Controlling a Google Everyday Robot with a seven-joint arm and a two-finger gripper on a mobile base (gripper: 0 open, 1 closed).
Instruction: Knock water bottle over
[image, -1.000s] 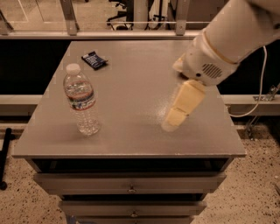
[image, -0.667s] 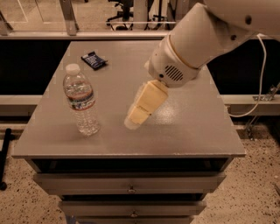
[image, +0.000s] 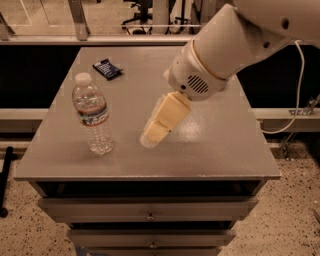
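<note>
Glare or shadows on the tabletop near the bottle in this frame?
Camera view: dim, warm light; a speckled bright patch on the table just right of the gripper, which hangs low to the right of the upright water bottle, apart from it; faint soft shadow at the bottle's base.

Upright on the left front of the desk (image: 225, 150): water bottle (image: 93, 116), white cap on. Near its right side, apart from it: claw (image: 150, 139), slanted down-left, tip low over the top. Farther back, small dark packet (image: 107, 69), perhaps a snack wrapper.
</note>
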